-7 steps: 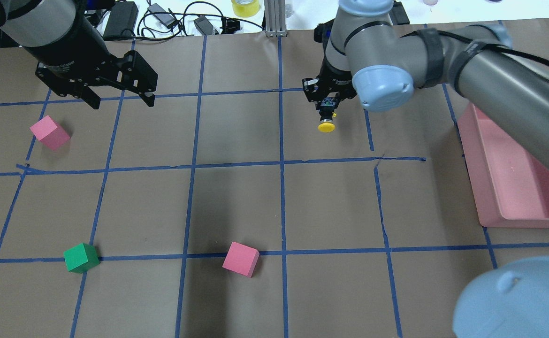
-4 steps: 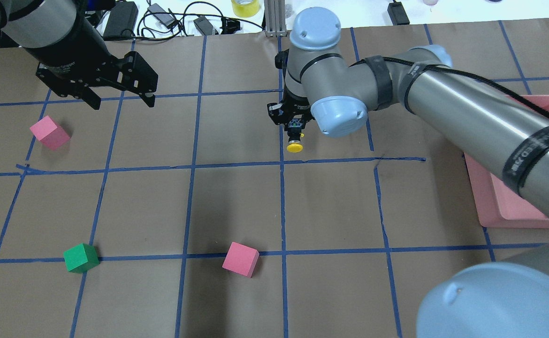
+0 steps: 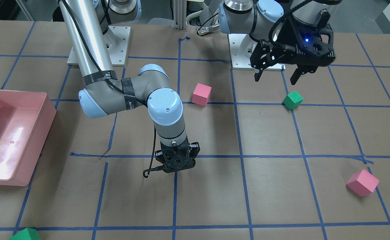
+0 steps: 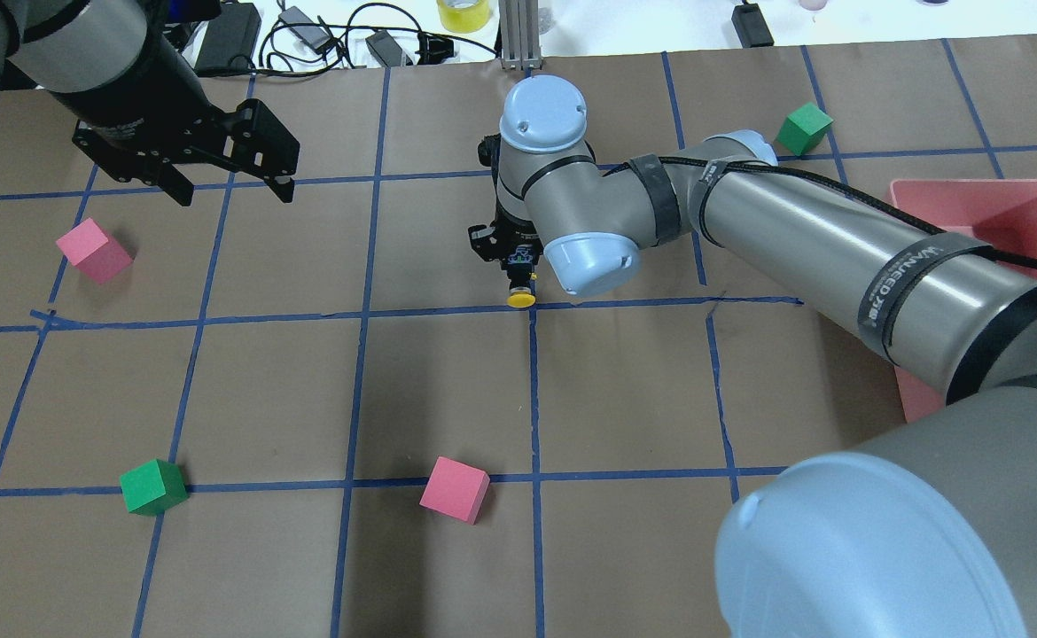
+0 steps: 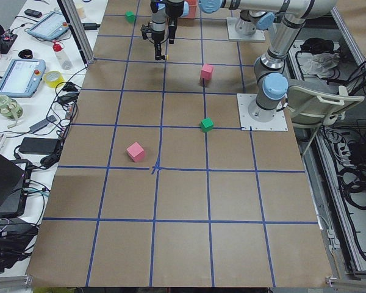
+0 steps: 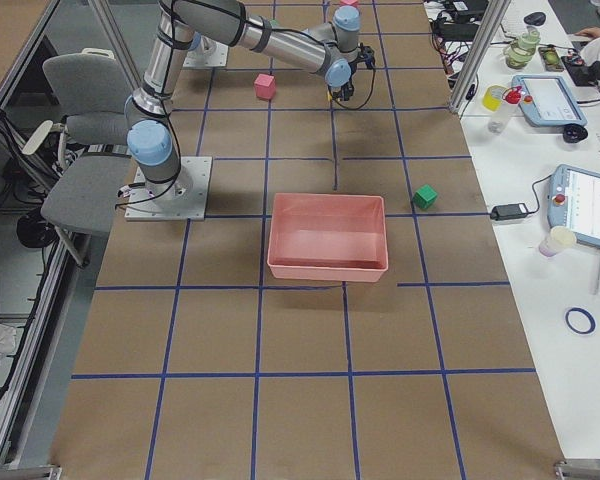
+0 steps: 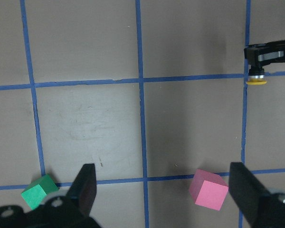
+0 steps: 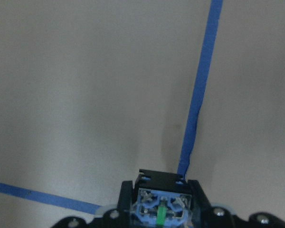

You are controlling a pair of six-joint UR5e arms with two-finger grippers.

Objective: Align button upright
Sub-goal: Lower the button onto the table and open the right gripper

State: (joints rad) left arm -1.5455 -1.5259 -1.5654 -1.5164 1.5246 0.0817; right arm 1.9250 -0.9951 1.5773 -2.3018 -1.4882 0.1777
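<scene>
My right gripper is shut on the button and holds it by the blocky base. The yellow cap points down, just over a blue tape crossing near the table's middle. The left wrist view shows the button hanging under the black fingers. The right wrist view shows only the terminal end of its base. In the front view the right gripper hides the button. My left gripper is open and empty, high over the far left; it also shows in the front view.
A pink cube lies at the left, a green cube at the near left, a pink cube at the near middle and a green cube at the far right. A pink bin stands at the right edge.
My right arm has carried the button left and a little nearer, from the right-hand square to the tape crossing. The left arm has not moved.
</scene>
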